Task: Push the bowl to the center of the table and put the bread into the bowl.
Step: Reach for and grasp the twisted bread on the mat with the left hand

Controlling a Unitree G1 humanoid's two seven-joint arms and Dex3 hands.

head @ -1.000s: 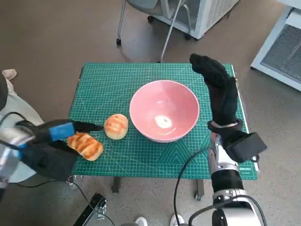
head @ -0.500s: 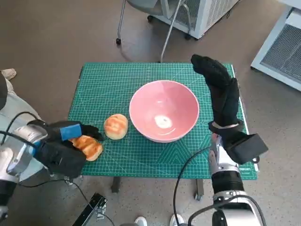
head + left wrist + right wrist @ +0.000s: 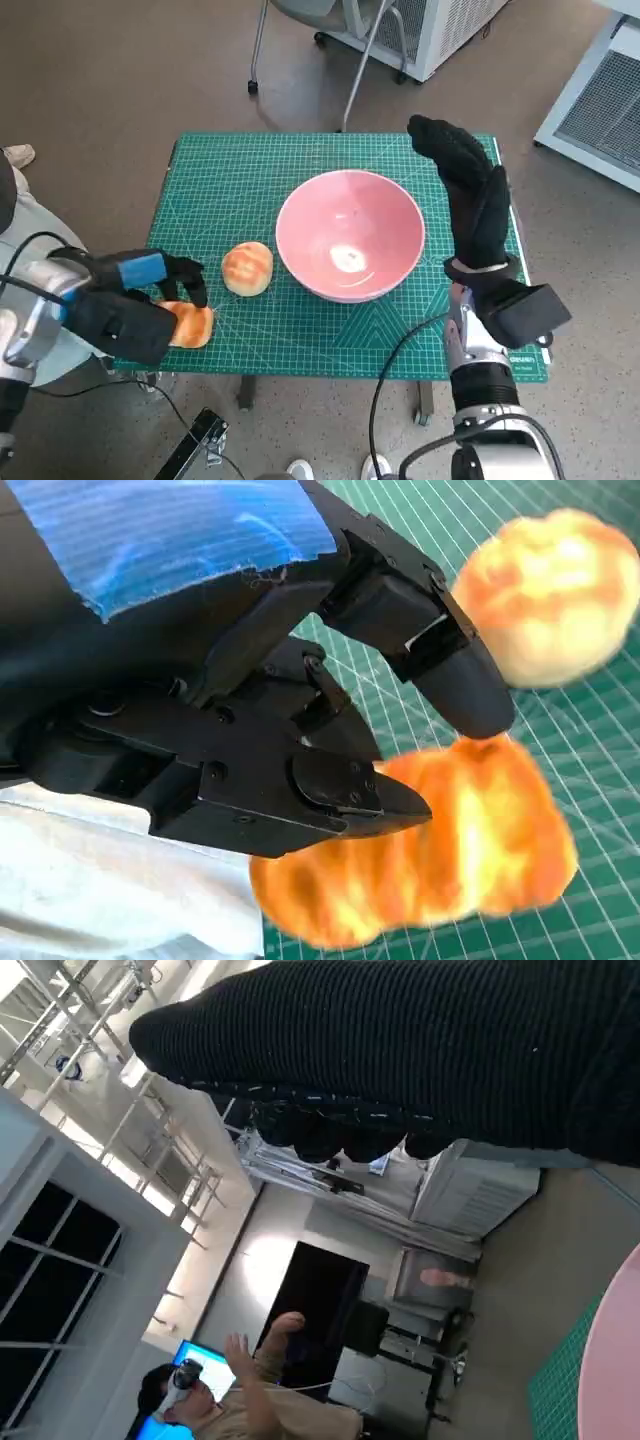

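Under the left hand (image 3: 135, 300) lies bread (image 3: 190, 325).

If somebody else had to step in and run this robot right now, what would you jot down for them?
Left hand: over the long bread roll at the mat's near left corner, fingers touching it; a firm grip is not clear yet.
Right hand: raised beside the bowl's right side, holding nothing.
Pink bowl: sits about mid-table on the green cutting mat, empty.
Round bun: just left of the bowl, untouched.
Done: bowl looks centred.
Left: lift each bread piece into the bowl.
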